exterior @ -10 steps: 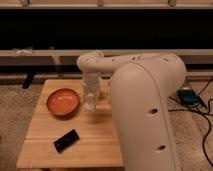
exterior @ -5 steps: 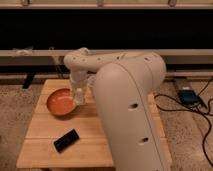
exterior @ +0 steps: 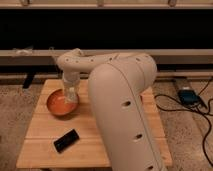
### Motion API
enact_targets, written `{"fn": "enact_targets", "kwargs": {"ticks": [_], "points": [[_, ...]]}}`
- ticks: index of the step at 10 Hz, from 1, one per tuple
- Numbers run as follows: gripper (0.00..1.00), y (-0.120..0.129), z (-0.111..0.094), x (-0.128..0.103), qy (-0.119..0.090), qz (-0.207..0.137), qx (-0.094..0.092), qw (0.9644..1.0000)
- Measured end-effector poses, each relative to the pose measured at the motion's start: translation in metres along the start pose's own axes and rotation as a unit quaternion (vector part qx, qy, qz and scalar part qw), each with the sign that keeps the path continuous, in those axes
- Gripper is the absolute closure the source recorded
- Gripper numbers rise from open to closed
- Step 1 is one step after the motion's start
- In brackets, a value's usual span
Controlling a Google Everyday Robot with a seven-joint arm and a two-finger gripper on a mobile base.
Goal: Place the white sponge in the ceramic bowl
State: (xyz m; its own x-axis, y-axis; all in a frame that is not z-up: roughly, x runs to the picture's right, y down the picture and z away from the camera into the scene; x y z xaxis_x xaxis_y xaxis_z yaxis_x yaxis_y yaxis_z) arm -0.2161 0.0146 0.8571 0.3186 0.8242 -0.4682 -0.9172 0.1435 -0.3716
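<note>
The orange ceramic bowl (exterior: 57, 104) sits on the wooden table (exterior: 42, 127) at the back left. My gripper (exterior: 71, 95) hangs from the white arm (exterior: 125, 100) and sits over the bowl's right edge, pointing down. A pale shape at the gripper's tip may be the white sponge, but I cannot tell it apart from the gripper. No sponge lies on the visible table top. The bulky arm hides the right half of the table.
A black flat phone (exterior: 66, 141) lies near the table's front left. A blue device (exterior: 186, 95) with dark cables lies on the speckled floor at the right. A dark wall with a pale rail runs behind the table.
The arm has swung to the left. The gripper has moved from beside the bowl's right side to over the bowl's right edge. The bowl and the phone have not moved.
</note>
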Motion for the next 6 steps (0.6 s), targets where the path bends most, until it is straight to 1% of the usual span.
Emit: {"fn": "enact_targets", "kwargs": {"ticks": [1, 3, 6], "points": [[0.32, 0.008, 0.002, -0.004, -0.004, -0.006, -0.005, 1.0], [0.2, 0.022, 0.006, -0.009, -0.009, -0.018, -0.01, 0.9998], [0.2, 0.032, 0.007, -0.015, -0.016, -0.03, -0.014, 0.9993]]}}
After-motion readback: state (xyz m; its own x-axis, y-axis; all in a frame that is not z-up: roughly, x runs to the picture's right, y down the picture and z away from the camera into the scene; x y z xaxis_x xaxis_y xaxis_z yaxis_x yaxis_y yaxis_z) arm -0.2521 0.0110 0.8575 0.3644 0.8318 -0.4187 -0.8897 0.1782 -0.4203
